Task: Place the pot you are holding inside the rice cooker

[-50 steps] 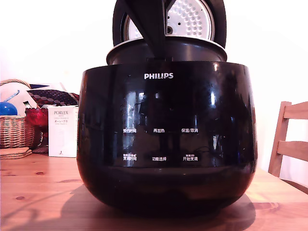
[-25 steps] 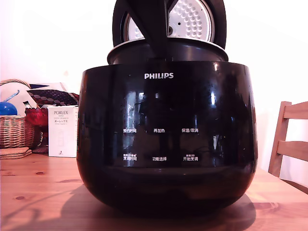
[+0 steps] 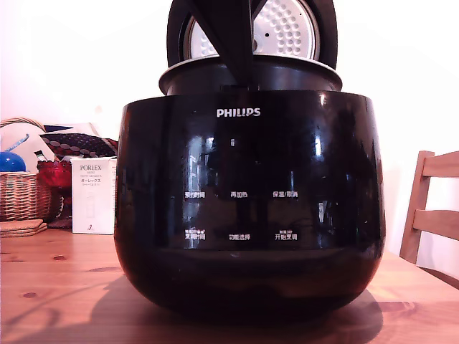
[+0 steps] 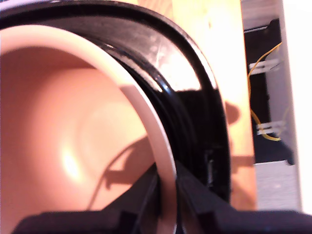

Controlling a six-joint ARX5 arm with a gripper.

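The gripper (image 4: pixel 166 204) was clamped on the inner pot's (image 3: pixel 287 74) rim, pot partly sunk in the Philips rice cooker (image 3: pixel 247 208) (lid up at 12 o'clock). Best lowered level, centred, before release.

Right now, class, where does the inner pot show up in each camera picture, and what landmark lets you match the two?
Exterior view: the pot sticks up from the rice cooker, top centre, in front of the open lid, only its upper band visible.
Wrist view: its pale rim and pinkish inside fill the left part of the picture, with the gripper pinching the rim.
Shared landmark: the cooker's glossy black top edge, just outside the pot.
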